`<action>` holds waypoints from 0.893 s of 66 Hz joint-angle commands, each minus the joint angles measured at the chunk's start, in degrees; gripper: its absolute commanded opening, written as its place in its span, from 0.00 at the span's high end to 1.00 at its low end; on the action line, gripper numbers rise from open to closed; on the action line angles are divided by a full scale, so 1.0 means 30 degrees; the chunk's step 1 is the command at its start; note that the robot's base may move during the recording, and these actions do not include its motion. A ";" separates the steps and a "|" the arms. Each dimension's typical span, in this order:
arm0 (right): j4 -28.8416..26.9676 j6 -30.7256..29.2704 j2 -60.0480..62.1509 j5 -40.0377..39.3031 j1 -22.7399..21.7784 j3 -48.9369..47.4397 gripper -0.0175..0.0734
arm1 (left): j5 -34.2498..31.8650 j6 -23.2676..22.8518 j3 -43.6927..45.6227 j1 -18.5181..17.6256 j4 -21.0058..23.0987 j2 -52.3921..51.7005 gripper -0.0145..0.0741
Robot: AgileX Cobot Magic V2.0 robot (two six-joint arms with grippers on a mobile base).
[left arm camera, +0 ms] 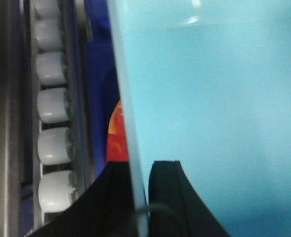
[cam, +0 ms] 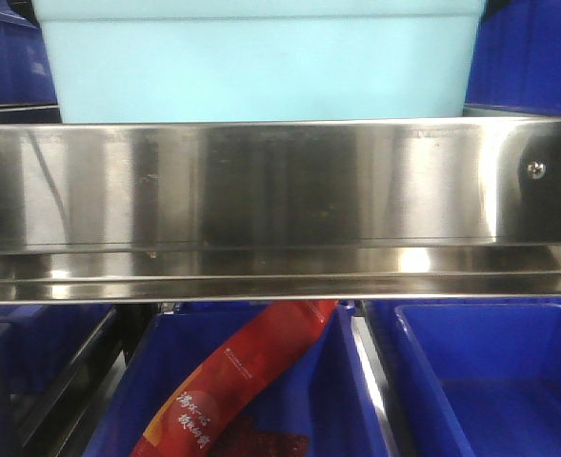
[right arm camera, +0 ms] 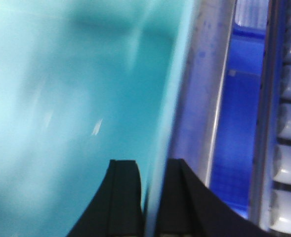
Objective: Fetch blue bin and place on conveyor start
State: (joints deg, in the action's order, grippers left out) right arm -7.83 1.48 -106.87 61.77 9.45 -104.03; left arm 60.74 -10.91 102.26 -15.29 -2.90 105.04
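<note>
While the blue bin (cam: 261, 67) shows just above the steel shelf rail (cam: 280, 190), long side facing the front cam so its long axis runs left-right, the left claw (left arm camera: 141, 166) and right claw (right arm camera: 150, 163) are each pinched onto a rim, one finger inside, one outside.

The blue bin (cam: 261, 67), pale aqua with smooth sides, is upright across the frame's upper centre, rim level.
</note>
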 commanded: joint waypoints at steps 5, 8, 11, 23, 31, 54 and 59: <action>0.0407 -0.0302 0.0184 -0.0109 -0.0074 -0.0200 0.97 | -0.0094 0.0054 0.0174 0.0096 -0.0163 -0.0120 0.96; 0.0407 -0.0302 0.0219 -0.0109 -0.0074 -0.0200 0.97 | -0.0094 0.0054 0.0174 0.0096 -0.0164 -0.0169 0.96; 0.0407 -0.0302 0.0336 -0.0109 -0.0074 -0.0200 0.97 | -0.0048 0.0054 0.0174 0.0096 -0.0164 -0.0314 0.96; 0.0512 -0.0302 0.1907 -0.0036 -0.0074 -0.0200 0.97 | 0.0371 0.0054 0.0174 0.0096 -0.0125 -0.1815 0.96; 0.0512 -0.0302 0.3573 0.0034 -0.0056 -0.0155 0.97 | 0.0601 0.0054 0.0041 0.0002 -0.0084 -0.3583 0.96; 0.0677 -0.0302 1.0366 -0.1284 0.0316 0.4199 0.97 | 0.0564 0.0054 -0.2677 -0.2083 -0.1002 -0.9563 0.96; 0.0677 -0.0302 1.1916 -0.1797 0.0345 0.5399 0.97 | 0.0564 0.0054 -0.3210 -0.2499 -0.1035 -1.0656 0.96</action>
State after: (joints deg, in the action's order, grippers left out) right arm -8.56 2.06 -75.77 59.66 10.84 -90.45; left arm 62.78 -12.03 94.01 -21.84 -4.07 77.33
